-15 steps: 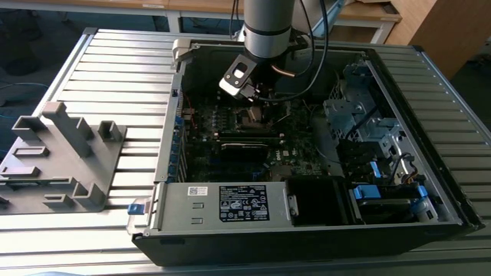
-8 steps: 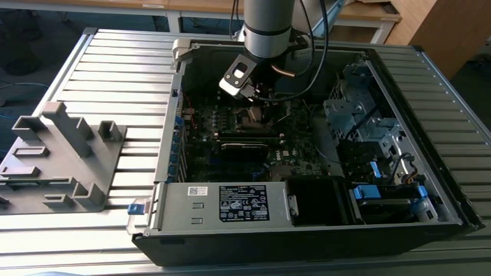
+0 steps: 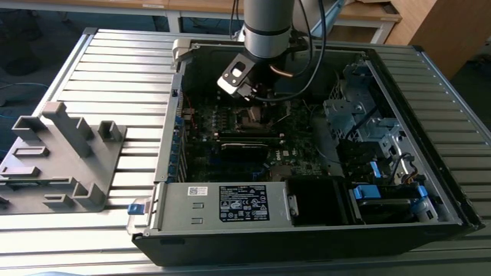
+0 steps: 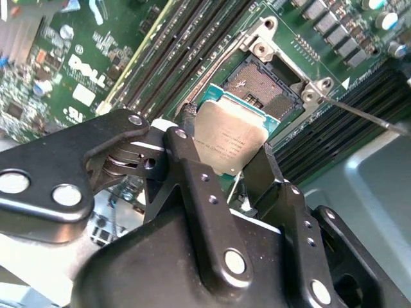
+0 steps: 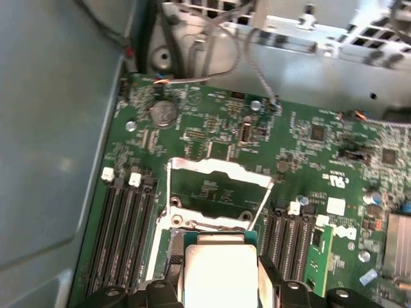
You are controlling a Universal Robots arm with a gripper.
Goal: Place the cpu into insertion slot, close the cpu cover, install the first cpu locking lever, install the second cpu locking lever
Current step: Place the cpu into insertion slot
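Arm pose: a grey cylindrical robot arm (image 3: 267, 23) drops from above into an open black tower computer case (image 3: 429, 190). The case lies on its side on a ribbed silver metal table (image 3: 115, 75). The wrist is nearly vertical and sits low over the board, nearer the case's far wall than the boxy silver power supply (image 3: 222, 204) at its near edge.

Claw: the matte black two-fingered claw (image 4: 225, 151) is clamped narrow on the cpu (image 4: 234, 138), with one bolted finger (image 4: 192, 173) against each opposite edge. The cpu is a flat square chip with a dull silvery-grey lid and a thin green border.

Position: the cpu is held level over the near edge of the insertion slot (image 4: 260, 80), a square socket with a black rim and a finely grained golden contact field. I cannot tell whether the two are touching.

In the first wrist view the cpu cover (image 5: 218, 170), a thin bright metal frame, stands swung up off the socket on the side away from the claw. A thin steel wire lever (image 4: 366, 117) lies out across the long black memory slots (image 5: 122, 224). The green motherboard (image 5: 321, 138) is densely studded with small parts.

A grey moulded plastic fixture (image 3: 69, 155) sits near the table's edge on the exterior view's left.
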